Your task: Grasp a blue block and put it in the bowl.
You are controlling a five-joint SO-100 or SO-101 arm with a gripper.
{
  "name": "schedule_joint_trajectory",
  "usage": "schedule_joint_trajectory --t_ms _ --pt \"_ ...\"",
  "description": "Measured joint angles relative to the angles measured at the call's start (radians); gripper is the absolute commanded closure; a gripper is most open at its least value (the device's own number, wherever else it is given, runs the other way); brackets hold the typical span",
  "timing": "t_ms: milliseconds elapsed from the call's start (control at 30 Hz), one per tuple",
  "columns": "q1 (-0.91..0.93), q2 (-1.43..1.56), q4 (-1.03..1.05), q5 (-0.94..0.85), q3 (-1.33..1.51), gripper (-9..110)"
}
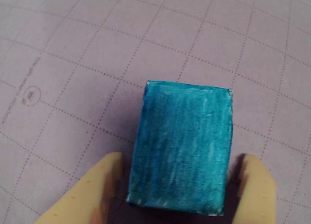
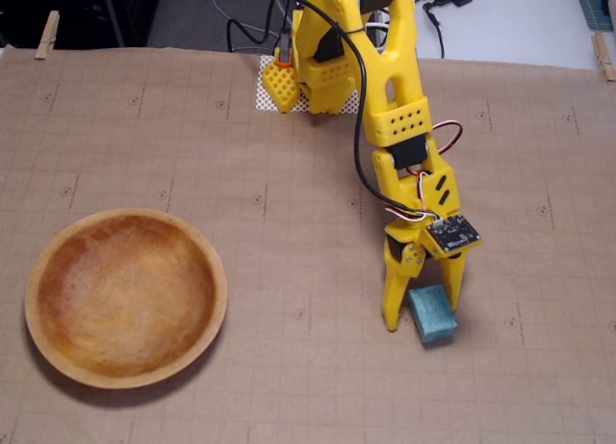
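The blue block (image 1: pixel 182 148) sits on the tabletop (image 1: pixel 73 63) between the two yellow fingers (image 1: pixel 252 195) of the hand (image 1: pixel 180 195). The hand is open, and the finger tips are in sight in the wrist view. In the fixed view the arm (image 2: pixel 390 107) reaches down over the block, and the bowl (image 2: pixel 125 298) lies far off to the left.

In the wrist view we see both fingers (image 1: pixel 87 195) cut off by the bottom edge; whether they touch the blue block (image 1: pixel 182 146) is unclear.
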Motion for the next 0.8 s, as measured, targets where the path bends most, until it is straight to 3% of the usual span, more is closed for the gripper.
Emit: schedule_joint_trajectory --t_ms 333,800 --pt "-0.008 0.002 -0.002 0.0 -0.009 100" --pt "-0.005 0.002 -0.002 0.0 -0.009 101"
